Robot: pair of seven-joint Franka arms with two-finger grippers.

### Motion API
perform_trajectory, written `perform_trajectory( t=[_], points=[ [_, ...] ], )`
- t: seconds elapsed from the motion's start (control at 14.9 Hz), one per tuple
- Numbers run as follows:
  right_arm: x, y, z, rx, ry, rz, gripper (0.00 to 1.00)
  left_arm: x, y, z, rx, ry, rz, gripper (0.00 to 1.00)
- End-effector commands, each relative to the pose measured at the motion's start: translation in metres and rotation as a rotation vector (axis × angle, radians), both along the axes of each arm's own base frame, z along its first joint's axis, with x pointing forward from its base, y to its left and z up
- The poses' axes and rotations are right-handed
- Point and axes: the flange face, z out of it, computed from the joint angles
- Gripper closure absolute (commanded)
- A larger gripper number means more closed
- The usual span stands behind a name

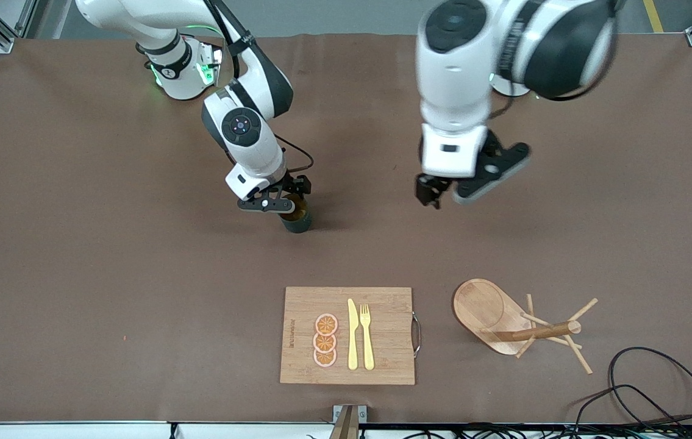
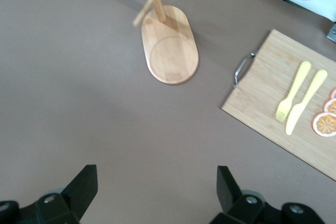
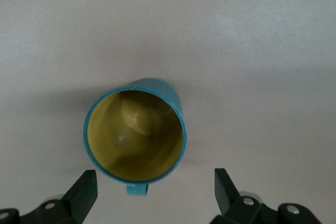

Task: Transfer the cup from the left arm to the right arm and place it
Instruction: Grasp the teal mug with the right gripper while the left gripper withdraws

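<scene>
The cup (image 1: 297,218), a dark teal mug with a yellowish-brown inside, stands upright on the brown table (image 1: 77,274), farther from the front camera than the cutting board (image 1: 382,366) and a little toward the right arm's end. The right gripper (image 1: 272,202) hovers just over its rim with fingers (image 3: 84,190) spread wide to either side and gripping nothing; the right wrist view looks straight down into the mug, its handle pointing toward the gripper. The left gripper (image 1: 443,195) hangs in the air over bare table toward the left arm's end, equally wide open and empty (its arm appears to be moving quickly). On the board lie three orange slices (image 1: 325,340), a yellow knife (image 1: 352,335) and a fork (image 1: 367,335); a wooden mug rack (image 1: 516,323) stands beside it. Judging from this, the grasp looks about to begin, the cup seemingly resting on the table, though contact underneath is hard to confirm. The next move calls for lowering the fingers and closing them on the cup without clipping the handle.
</scene>
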Motion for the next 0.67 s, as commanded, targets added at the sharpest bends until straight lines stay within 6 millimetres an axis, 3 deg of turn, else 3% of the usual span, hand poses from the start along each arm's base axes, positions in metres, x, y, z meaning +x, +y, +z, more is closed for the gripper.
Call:
perform_trajectory(
  t=[0.0, 0.2, 0.47, 0.6],
  points=[
    [0.009, -0.013, -0.014, 0.003, -0.021, 0.006, 0.09, 0.009, 0.047, 0.017, 0.011, 0.055, -0.051, 0.00],
    [0.016, -0.021, -0.030, 0.000, -0.019, -0.012, 0.27, 0.022, 0.090, 0.032, 0.015, 0.058, -0.059, 0.00],
    [0.018, -0.024, -0.049, -0.009, -0.007, 0.007, 0.61, 0.033, 0.141, 0.043, -0.011, 0.095, -0.070, 0.00],
    [0.021, -0.021, -0.046, -0.001, -0.020, 0.034, 0.83, 0.036, 0.164, 0.046, -0.021, 0.128, -0.112, 0.00]
  ],
)
